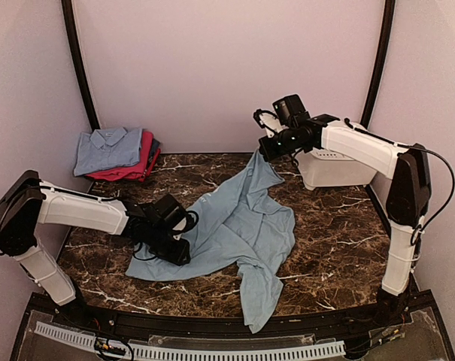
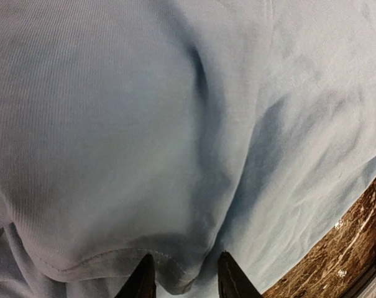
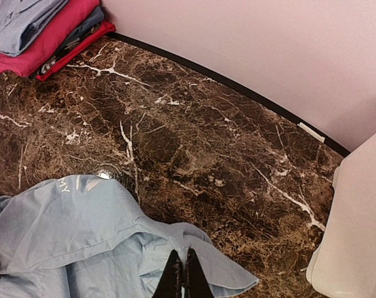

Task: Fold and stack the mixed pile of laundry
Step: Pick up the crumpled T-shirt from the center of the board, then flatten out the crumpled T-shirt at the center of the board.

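A pale blue tee (image 1: 242,226) lies spread and rumpled on the marble table (image 1: 340,233), one end trailing toward the front edge. My right gripper (image 1: 266,149) is shut on its far edge (image 3: 194,239) and holds that corner up off the table; the pinch shows in the right wrist view (image 3: 183,250). My left gripper (image 1: 178,244) sits low at the tee's left edge. In the left wrist view its jaws (image 2: 186,254) stand apart, with a stitched hem fold (image 2: 169,273) of the tee hanging between the fingertips. A folded stack (image 1: 114,150) of pale blue, magenta and dark garments rests at the back left.
A white plastic tub (image 1: 332,169) stands at the back right, close beside the right arm, and its wall (image 3: 355,236) fills the right wrist view's corner. Pale walls enclose the table on three sides. The folded stack (image 3: 38,31) lies against the back-left wall.
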